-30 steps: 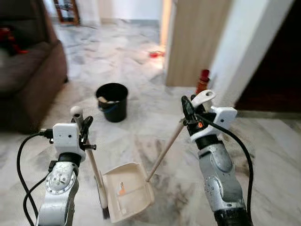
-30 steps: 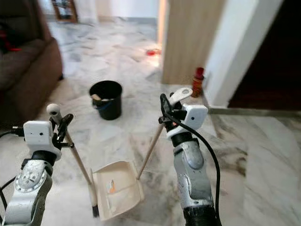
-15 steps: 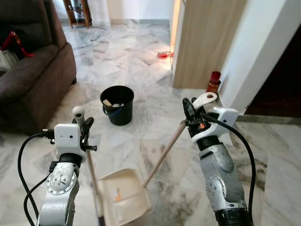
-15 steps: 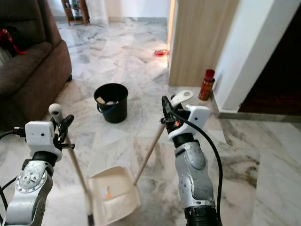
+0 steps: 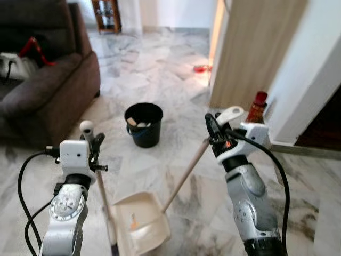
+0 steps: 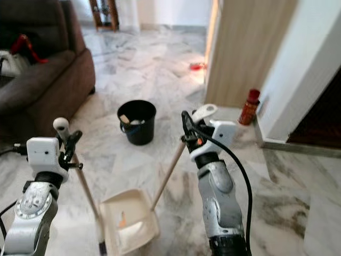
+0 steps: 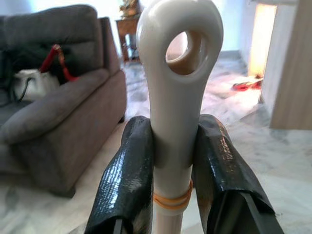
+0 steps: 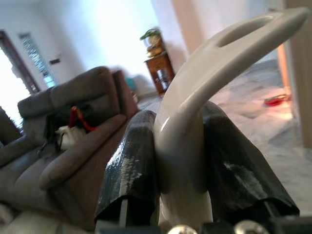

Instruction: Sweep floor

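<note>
A cream dustpan (image 5: 141, 223) sits tilted on the marble floor (image 5: 160, 80) at 6 o'clock, orange bits inside — its wooden pole rising toward 1 o'clock. The broom (image 5: 101, 186) stands upright just beside it at 7 o'clock.

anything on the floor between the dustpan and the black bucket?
Nothing visible. The dustpan, held by its long handle in the right gripper, lies near the robot's feet; the black bucket stands farther ahead, and only bare marble floor lies between. The left gripper holds the broom handle beside the pan.
</note>
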Controlling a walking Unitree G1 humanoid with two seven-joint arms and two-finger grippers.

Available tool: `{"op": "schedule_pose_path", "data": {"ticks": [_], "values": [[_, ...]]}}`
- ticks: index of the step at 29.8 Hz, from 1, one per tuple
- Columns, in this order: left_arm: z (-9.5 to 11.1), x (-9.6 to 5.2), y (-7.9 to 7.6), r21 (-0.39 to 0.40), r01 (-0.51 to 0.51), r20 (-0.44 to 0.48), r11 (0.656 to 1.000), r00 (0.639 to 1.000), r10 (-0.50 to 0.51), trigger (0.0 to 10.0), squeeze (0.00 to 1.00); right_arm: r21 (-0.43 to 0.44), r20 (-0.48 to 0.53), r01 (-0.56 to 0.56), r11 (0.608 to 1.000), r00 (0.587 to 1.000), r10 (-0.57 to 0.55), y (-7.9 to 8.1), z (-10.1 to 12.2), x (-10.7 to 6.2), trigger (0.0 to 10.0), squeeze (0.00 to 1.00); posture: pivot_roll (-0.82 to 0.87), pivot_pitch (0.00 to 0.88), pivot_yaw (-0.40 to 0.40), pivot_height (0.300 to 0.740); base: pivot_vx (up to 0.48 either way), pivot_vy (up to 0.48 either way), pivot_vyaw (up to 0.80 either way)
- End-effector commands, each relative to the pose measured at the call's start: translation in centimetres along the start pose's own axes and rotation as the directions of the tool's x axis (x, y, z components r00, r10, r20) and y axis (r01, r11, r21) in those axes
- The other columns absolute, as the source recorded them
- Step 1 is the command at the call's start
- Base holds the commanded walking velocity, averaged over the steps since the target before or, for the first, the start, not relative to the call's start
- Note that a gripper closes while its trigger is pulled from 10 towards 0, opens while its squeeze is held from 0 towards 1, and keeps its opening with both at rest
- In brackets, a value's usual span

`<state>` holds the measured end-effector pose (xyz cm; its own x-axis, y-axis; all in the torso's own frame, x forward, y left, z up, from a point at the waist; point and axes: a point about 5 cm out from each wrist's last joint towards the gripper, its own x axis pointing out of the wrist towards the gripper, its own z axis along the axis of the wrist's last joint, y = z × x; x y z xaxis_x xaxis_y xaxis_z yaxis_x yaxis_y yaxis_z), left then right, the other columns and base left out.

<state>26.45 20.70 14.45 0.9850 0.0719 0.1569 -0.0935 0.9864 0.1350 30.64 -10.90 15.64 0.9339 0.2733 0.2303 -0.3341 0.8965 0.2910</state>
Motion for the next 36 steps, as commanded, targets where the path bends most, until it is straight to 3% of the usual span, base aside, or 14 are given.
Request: {"op": "schedule_pose_path", "data": {"ticks": [1, 36], "values": [[1.3, 0.3, -0.2, 0.001, 0.007, 0.058, 1.000, 0.998, -0.007, 10.0, 0.00, 0.062, 0.034, -0.029, 0.998, 0.999, 0.027, 0.9, 0.5, 0.2, 10.0, 0.00, 0.03, 0.039, 0.020, 0.740, 0.285, 0.000, 0.00], [1.5, 0.5, -0.3, 0.017, 0.008, 0.065, 1.000, 0.998, -0.009, 10.0, 0.00, 0.063, 0.046, -0.101, 0.993, 0.994, 0.099, 1.9, 1.1, 0.6, 10.0, 0.00, 0.03, 0.060, 0.013, 0.740, 0.353, 0.000, 0.00]]}}
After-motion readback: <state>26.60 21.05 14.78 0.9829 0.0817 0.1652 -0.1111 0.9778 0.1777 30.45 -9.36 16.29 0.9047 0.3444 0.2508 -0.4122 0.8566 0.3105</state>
